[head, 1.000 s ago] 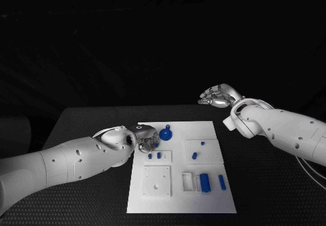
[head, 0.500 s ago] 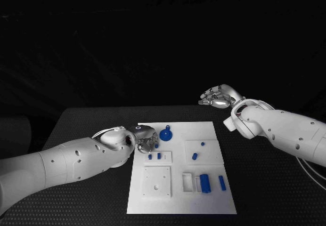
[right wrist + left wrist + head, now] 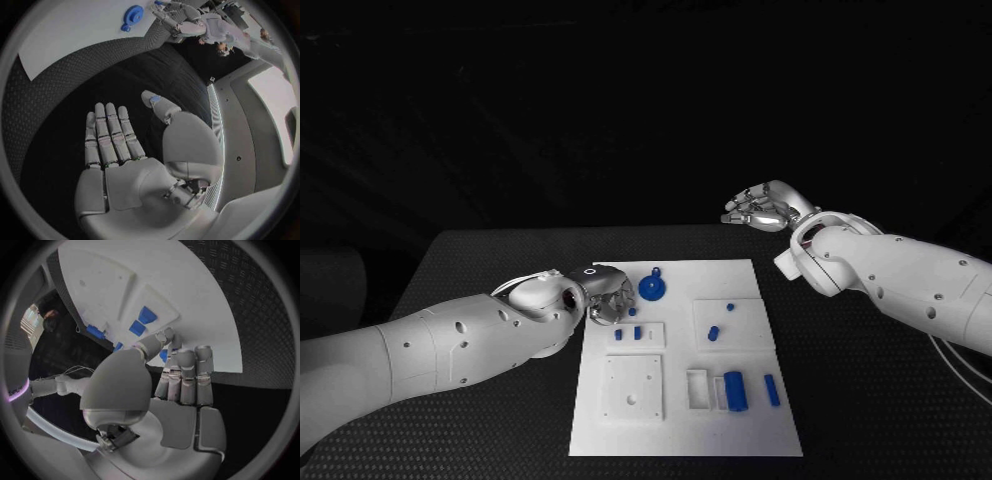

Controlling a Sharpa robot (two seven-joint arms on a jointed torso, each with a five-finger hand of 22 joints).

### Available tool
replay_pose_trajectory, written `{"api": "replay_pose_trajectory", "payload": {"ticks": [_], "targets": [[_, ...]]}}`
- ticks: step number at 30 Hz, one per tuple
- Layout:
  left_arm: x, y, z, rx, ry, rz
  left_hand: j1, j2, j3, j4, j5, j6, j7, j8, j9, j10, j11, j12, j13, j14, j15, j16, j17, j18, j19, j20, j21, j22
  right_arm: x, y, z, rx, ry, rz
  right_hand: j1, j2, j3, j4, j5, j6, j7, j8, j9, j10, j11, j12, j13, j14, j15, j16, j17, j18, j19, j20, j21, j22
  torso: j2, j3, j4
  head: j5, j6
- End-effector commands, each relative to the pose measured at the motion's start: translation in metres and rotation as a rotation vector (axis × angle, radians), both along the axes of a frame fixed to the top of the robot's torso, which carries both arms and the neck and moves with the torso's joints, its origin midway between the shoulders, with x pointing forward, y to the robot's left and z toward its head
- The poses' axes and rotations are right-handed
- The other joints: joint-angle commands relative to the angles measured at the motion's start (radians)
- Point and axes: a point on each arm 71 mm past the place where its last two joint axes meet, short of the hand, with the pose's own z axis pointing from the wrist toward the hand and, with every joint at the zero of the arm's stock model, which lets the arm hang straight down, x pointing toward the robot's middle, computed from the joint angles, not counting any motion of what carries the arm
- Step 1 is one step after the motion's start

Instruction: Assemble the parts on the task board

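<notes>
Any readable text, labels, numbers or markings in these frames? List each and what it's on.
None readable.
Task board: plain white, no print visible.
Blue parts: no markings visible.
Left hand and right hand: no lettering or logo can be made out.

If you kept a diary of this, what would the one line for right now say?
left hand: over task board, beside blue part, holding nothing | right hand: raised beyond the board, holding nothing

The black table (image 3: pixel 473 260) bears the white task board (image 3: pixel 733 420)
</notes>
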Motion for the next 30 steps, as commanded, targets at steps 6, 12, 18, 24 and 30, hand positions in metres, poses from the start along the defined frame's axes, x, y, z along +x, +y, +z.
{"api": "replay_pose_trajectory", "payload": {"ticks": [6,12,18,24,30], "targets": [[0.002,0.008,0.006,-0.051,-0.041,0.019,0.017,-0.003,0.014,0.0,0.006,-0.006,0.0,0.004,-0.002,-0.004,0.001,-0.004,0.0,-0.003,0.002,0.001,-0.001,0.033,0.007,-0.023,-0.004,0.014,-0.001,-0.001,-0.001,-0.013,0.008,0.019,0.003,0.008,-0.003,-0.003,0.003,0.002,-0.003,0.005,-0.003,0.008,0.001,-0.005,0.0,0.007,0.001,0.005,-0.002,-0.012,0.01,-0.001,-0.008,0.003,-0.001,-0.0005,0.0004,-0.005,0.006],[0.012,0.024,0.018,-0.179,-0.02,0.105,0.014,-0.007,0.017,0.008,0.008,0.003,0.014,0.013,-0.001,-0.008,0.004,-0.006,-0.001,-0.005,0.005,-0.002,-0.002,0.032,0.004,-0.019,-0.005,0.014,-0.006,0.0,-0.005,-0.121,0.022,0.078,0.027,0.014,0.005,-0.022,-0.003,0.006,-0.004,0.009,-0.006,0.021,-0.002,-0.006,0.002,0.016,0.001,0.012,-0.003,-0.01,0.02,-0.002,-0.011,0.01,-0.001,-0.0008,-0.0006,-0.018,0.012],[0.025,0.051,0.034,-0.539,0.145,0.341,-0.038,-0.034,0.003,0.049,-0.004,0.011,0.037,0.027,0.0,-0.016,0.01,-0.009,-0.001,-0.042,0.012,-0.057,-0.028,0.026,-0.023,-0.011,-0.033,0.005,-0.018,0.002,-0.011,-0.284,0.038,0.161,0.049,0.017,0.023,-0.046,-0.034,0.031,-0.014,0.023,-0.011,0.085,-0.028,0.014,0.013,0.084,-0.031,0.053,0.018,0.016,0.094,-0.003,-0.005,0.013,-0.002,-0.0006,-0.0018,-0.024,0.016],[0.029,0.067,0.044,-0.881,0.302,0.437,-0.08,-0.033,-0.013,0.063,-0.009,0.005,0.038,0.039,0.001,-0.021,0.024,-0.008,0.001,-0.13,0.03,-0.216,-0.1,-0.005,-0.118,0.014,-0.139,-0.04,-0.037,0.006,-0.022,-0.498,0.017,0.257,0.068,0.008,0.052,-0.053,-0.086,0.06,-0.026,0.037,-0.012,0.137,-0.054,0.031,0.036,0.174,-0.078,0.109,0.073,0.056,0.205,-0.004,0.014,0.007,-0.003,-0.0005,-0.0006,-0.04,0.019],[0.022,0.064,0.052,-0.992,0.366,0.374,-0.099,-0.005,-0.027,0.046,-0.011,-0.004,0.038,0.052,0.003,-0.049,0.044,-0.02,-0.004,-0.156,0.058,-0.375,-0.16,-0.033,-0.162,0.034,-0.23,-0.083,-0.053,0.01,-0.034,-0.679,-0.014,0.318,0.093,-0.014,0.093,-0.049,-0.15,0.079,-0.035,0.045,-0.012,0.177,-0.071,0.042,0.063,0.254,-0.12,0.158,0.139,0.076,0.311,-0.017,0.043,0.005,-0.003,-0.002,-0.0025,-0.042,0.024]]}}
